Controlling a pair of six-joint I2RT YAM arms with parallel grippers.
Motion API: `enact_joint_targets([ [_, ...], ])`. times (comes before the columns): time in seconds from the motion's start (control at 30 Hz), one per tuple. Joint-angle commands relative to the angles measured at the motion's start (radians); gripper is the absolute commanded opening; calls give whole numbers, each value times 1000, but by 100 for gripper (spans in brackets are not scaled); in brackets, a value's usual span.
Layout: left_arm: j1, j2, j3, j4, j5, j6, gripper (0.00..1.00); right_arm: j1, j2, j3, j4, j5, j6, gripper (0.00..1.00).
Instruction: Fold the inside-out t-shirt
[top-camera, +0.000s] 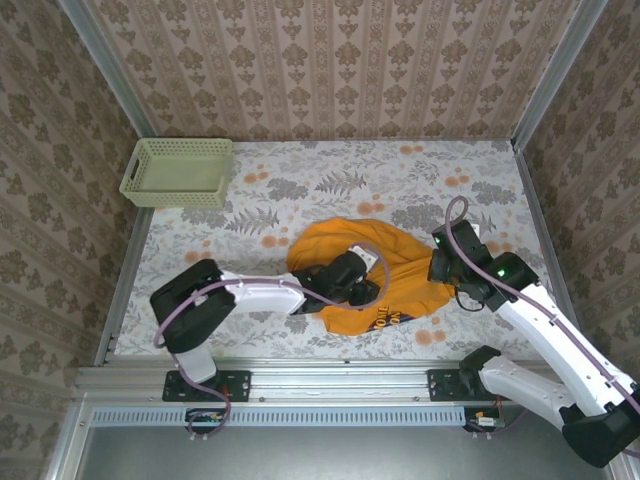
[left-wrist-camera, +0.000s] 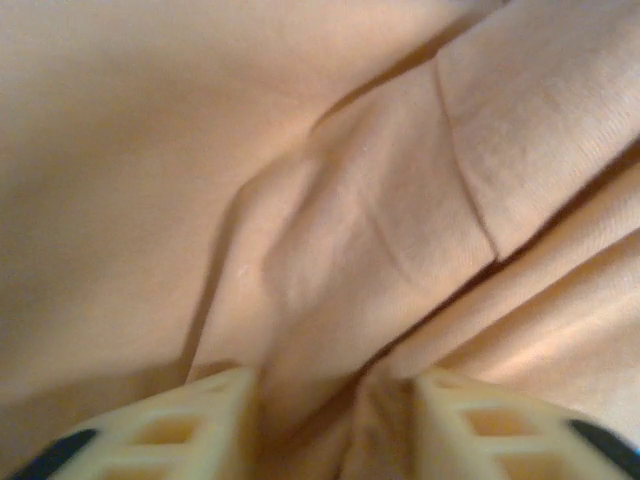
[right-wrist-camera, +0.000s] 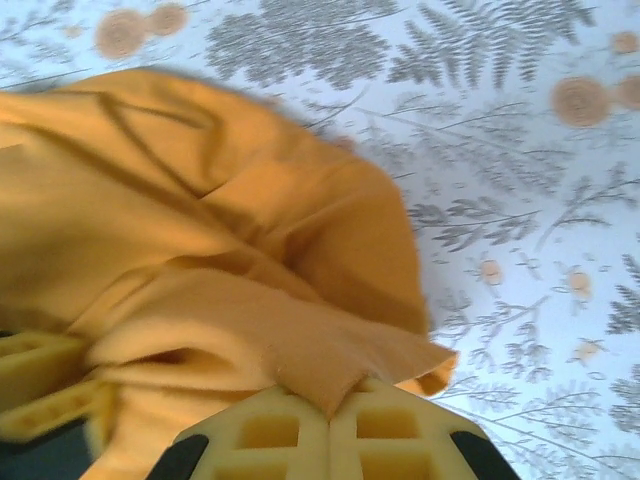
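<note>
**Rumpled heap, not folded yet**

Looking at an orange-yellow t-shirt (top-camera: 405, 290) bunched up mid-tabletop (top-camera: 330, 180), with a bit of dark lettering peeking out along the near edge. Got the right hand (right-wrist-camera: 330, 425) pressed together, clamped on a flap of cloth at the shirt's right side. Got the left hand (left-wrist-camera: 340, 425) buried in the shirt's middle, fingers (left-wrist-camera: 200, 435) apart with a ridge of fabric between them; can't tell if actually squeezing. Also spotting a pale green mesh basket (top-camera: 178, 195) off in the far left corner.
</note>
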Motion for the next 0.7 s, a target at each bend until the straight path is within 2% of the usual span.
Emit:
enact_joint_targets([
  [0.0, 3, -128, -48, -77, -43, 18, 55, -31, 9, -1, -60, 175, 32, 0],
  [0.1, 46, -213, -77, -179, -102, 18, 64, -63, 40, -22, -55, 214, 40, 0],
  [0.23, 188, -270, -102, -344, -152, -21, 76, -68, 88, -44, -8, 196, 30, 0],
  [0.33, 315, -245, -102, -427, -147, -53, 83, -70, 103, -54, 11, 196, 33, 0],
  [0.43, 412, -207, -117, -383, -51, -69, 87, -71, 106, -62, 21, 199, 33, 0],
  [0.5, 434, -177, -115, -322, 29, -72, 85, -70, 107, -65, 29, 190, 30, 0],
  [0.57, 434, -137, -97, -283, 87, -77, 77, -71, 108, -71, 36, 182, 27, 0],
  [0.6, 436, -117, -92, -262, 123, -83, 72, -71, 107, -75, 41, 178, 23, 0],
  [0.67, 453, -90, -84, -233, 172, -97, 54, -71, 109, -80, 55, 168, 16, 0],
])
